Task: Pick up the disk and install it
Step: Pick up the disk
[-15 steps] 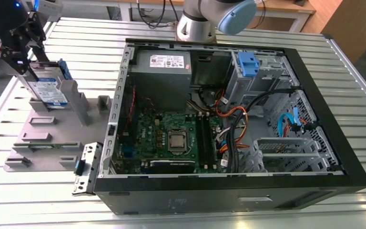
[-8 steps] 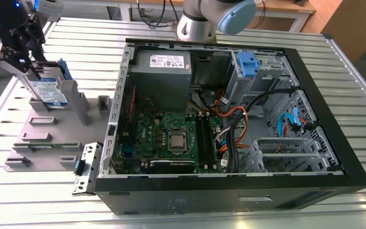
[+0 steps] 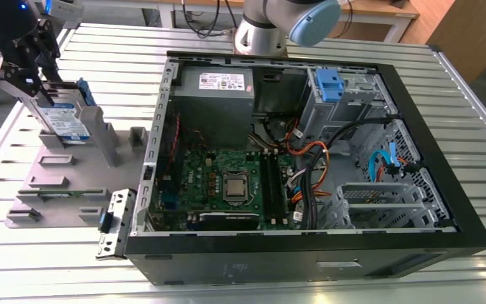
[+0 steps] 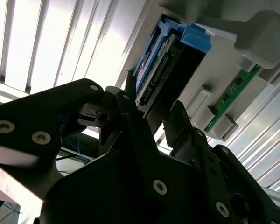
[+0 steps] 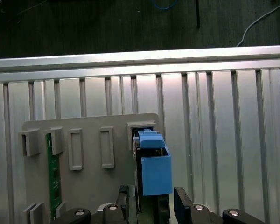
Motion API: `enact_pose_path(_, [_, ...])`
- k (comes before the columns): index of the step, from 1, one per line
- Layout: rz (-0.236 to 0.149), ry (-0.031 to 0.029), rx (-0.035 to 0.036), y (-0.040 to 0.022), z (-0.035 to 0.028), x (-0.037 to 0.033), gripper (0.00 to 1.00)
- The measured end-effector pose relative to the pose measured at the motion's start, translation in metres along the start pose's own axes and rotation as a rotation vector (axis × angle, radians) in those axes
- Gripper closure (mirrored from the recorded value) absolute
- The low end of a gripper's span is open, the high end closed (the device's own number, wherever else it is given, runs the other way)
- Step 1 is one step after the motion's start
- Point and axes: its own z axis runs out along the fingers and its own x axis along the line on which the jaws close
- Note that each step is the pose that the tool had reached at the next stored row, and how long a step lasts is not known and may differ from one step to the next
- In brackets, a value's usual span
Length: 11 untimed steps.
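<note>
The disk [image 3: 66, 123] stands on edge in a slot of the grey holder plate [image 3: 53, 212], at the exterior view's left; it is silver with a blue-and-white label and blue rails. My gripper [image 3: 45, 95] comes down on its upper end from above. In the first wrist view the two black fingers [image 5: 181, 203] stand on either side of the disk [image 5: 156, 175], not yet closed on it. The second wrist view shows the disk [image 4: 163, 65] between the open fingers of my gripper [image 4: 154, 109]. The disk's lower end still sits in the holder.
An open computer case [image 3: 445, 215] lies at the exterior view's right, with motherboard [image 3: 226, 183], cables and a drive bay holding a blue bracket [image 3: 328, 85]. A green memory stick [image 5: 53, 172] lies in the holder plate [image 5: 88, 191]. The slatted metal table [image 3: 49, 266] surrounds everything.
</note>
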Motion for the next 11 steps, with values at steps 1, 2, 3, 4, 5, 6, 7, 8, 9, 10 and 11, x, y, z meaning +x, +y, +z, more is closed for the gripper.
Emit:
enact_pose_path(1, [0.0,0.0001,-0.0001,0.0,-0.0003,0.0,0.5])
enact_pose_path(2, [0.0,0.0002,-0.0003,0.0001,-0.0011,0.0,0.5])
enact_pose_path(3, [0.0,0.0001,-0.0001,0.0,-0.002,0.0,0.5])
enact_pose_path(4, [0.0,0.0,0.0,0.0,-0.0026,-0.0001,0.5])
enact_pose_path(5, [0.0,-0.0001,0.0002,0.0,-0.0026,-0.0001,0.5])
enact_pose_path(6, [0.0,-0.0002,0.0003,0.0,-0.0025,-0.0001,0.5])
enact_pose_path(7, [0.0,-0.0002,0.0003,0.0,-0.0026,-0.0001,0.5])
enact_pose_path(8, [0.0,-0.0001,0.0001,-0.0001,-0.0028,-0.0001,0.5])
enact_pose_path(9, [0.0,0.0002,-0.0003,-0.0006,-0.003,-0.0001,0.5])
enact_pose_path(10, [0.0,0.0002,0.0,-0.0063,-0.0028,-0.0005,0.5])
enact_pose_path(11, [0.0,0.0001,0.0001,-0.0076,-0.0027,-0.0006,0.5])
